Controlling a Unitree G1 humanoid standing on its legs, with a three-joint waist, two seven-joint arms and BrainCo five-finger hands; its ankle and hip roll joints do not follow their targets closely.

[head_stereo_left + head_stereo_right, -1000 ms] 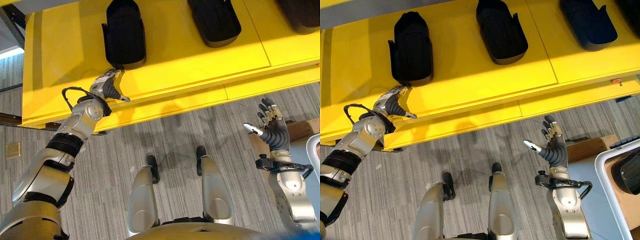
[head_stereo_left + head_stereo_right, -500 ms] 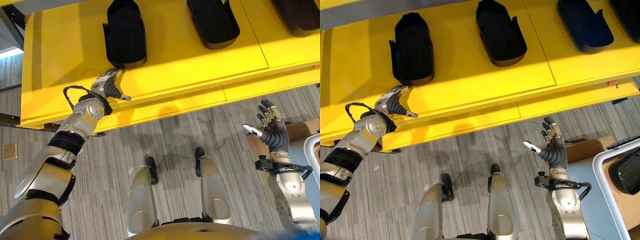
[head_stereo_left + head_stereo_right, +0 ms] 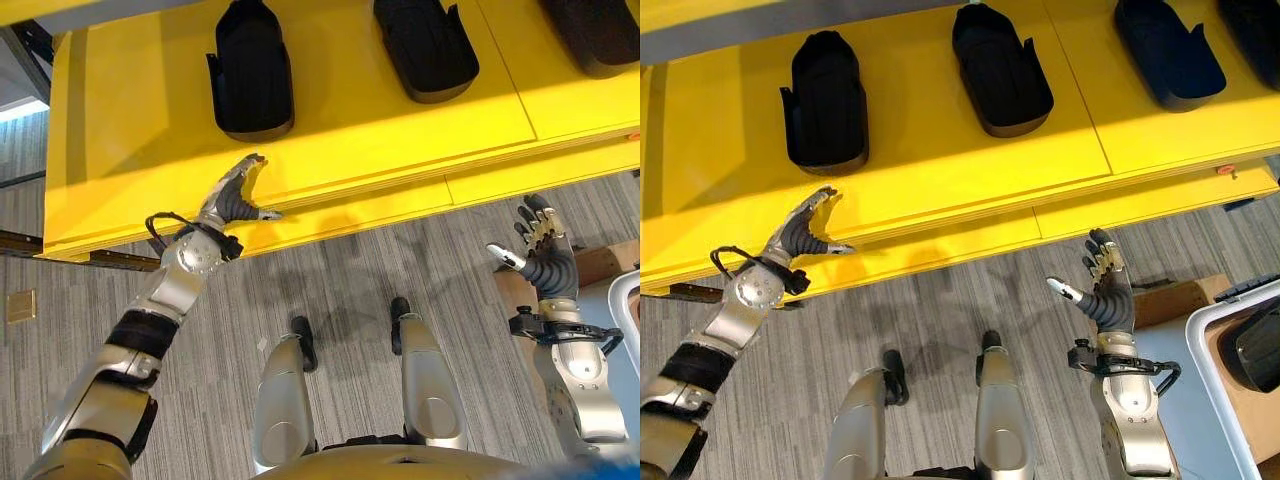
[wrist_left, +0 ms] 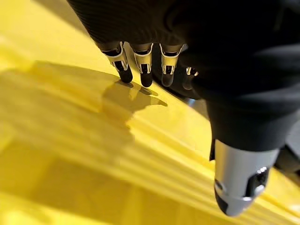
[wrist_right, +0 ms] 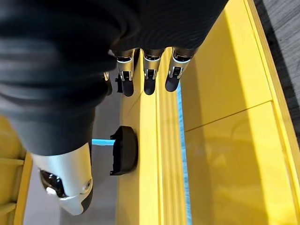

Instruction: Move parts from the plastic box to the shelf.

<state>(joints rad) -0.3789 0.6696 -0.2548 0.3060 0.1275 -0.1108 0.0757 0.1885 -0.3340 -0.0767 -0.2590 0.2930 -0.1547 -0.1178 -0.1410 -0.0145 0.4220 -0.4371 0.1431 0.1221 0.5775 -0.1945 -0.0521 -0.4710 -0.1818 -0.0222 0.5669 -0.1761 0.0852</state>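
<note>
Three black moulded parts lay whole on the yellow shelf [image 3: 940, 150] — a left part [image 3: 826, 100], a middle part [image 3: 1002, 68] and a right part [image 3: 1169, 52] — each resting open side up and well apart from its neighbours; a fourth dark shape at the shelf's far right corner [image 3: 1262, 15] was cut off by the frame edge, so its form could not be made out. One white plastic box [image 3: 1230, 365] entered at the lower right, its side wall, rim and part of its inside visible, with one further black part [image 3: 1258, 350] lying inside it, partly cut off. Beside the box stood a brown cardboard carton [image 3: 1175, 298], largely hidden behind the right forearm. The left hand [image 3: 805, 232] was held over the front lip of the shelf, just below the left part and apart from it, fingers straight and spread, thumb out sideways, holding nothing; its wrist view showed the dark fingertips [image 4: 125, 75] above bare yellow surface. The right hand [image 3: 1102, 285] was raised over the grey striped floor [image 3: 940, 310] — fingers extended upward, thumb apart, empty — between the shelf edge and the box. In the right wrist view one black part [image 5: 124, 151] appeared past the fingers against the yellow shelf.
</note>
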